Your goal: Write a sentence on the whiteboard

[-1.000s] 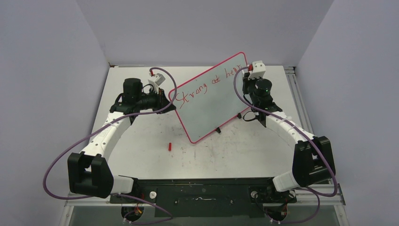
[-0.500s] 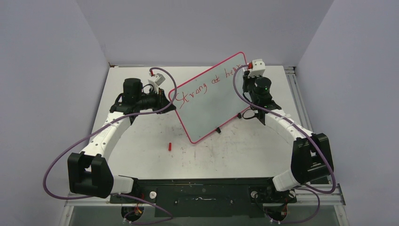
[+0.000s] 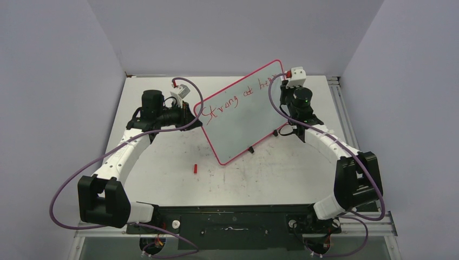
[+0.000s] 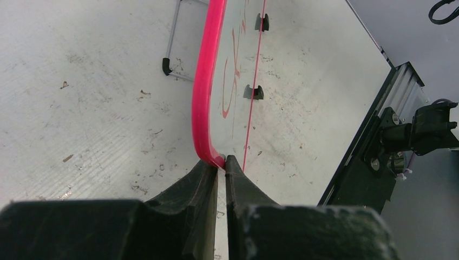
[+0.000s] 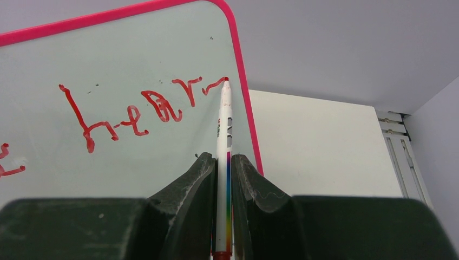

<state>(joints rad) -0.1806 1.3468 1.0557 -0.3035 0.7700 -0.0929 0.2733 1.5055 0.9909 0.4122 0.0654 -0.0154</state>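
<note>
The whiteboard, white with a pink-red rim, stands tilted on the table between both arms. Red lettering of the sentence runs along its top; the right wrist view shows "hear" and a fresh short stroke. My left gripper is shut on the board's rim at its left corner. My right gripper is shut on a white marker. The marker's red tip touches the board at the end of that stroke, close to the right rim.
A small red marker cap lies on the scuffed tabletop in front of the board. The board's black feet rest on the table. A wire stand leg shows behind the board. A metal rail borders the table's right edge.
My right gripper has crept slightly up towards the board's top right corner with the marker. The left arm and the board have not moved.
</note>
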